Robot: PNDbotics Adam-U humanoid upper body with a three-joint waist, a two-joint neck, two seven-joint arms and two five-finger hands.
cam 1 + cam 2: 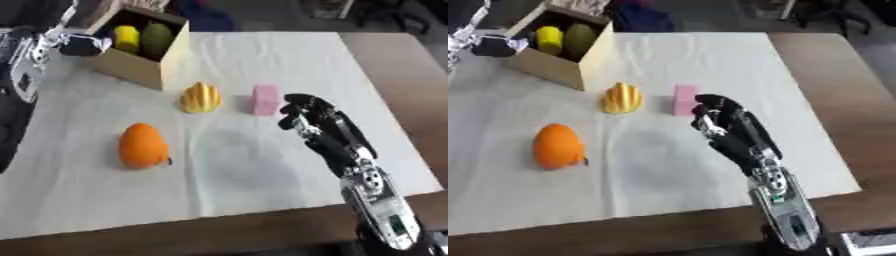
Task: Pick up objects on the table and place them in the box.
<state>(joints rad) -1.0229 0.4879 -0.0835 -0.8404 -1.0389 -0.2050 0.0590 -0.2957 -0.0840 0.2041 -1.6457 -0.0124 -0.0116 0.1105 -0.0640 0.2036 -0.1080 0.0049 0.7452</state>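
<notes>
Pink upright rectangular block [265, 99] on the white cloth-covered table [262, 170], just beyond and slightly left of the black right hand [308, 121], long axis vertical; right hand far nearer than the left. Right hand with fingers curled, apparently holding nothing. Left hand [83, 44] at the near wall of the open cardboard box [140, 67], far left; finger state not discernible.
</notes>
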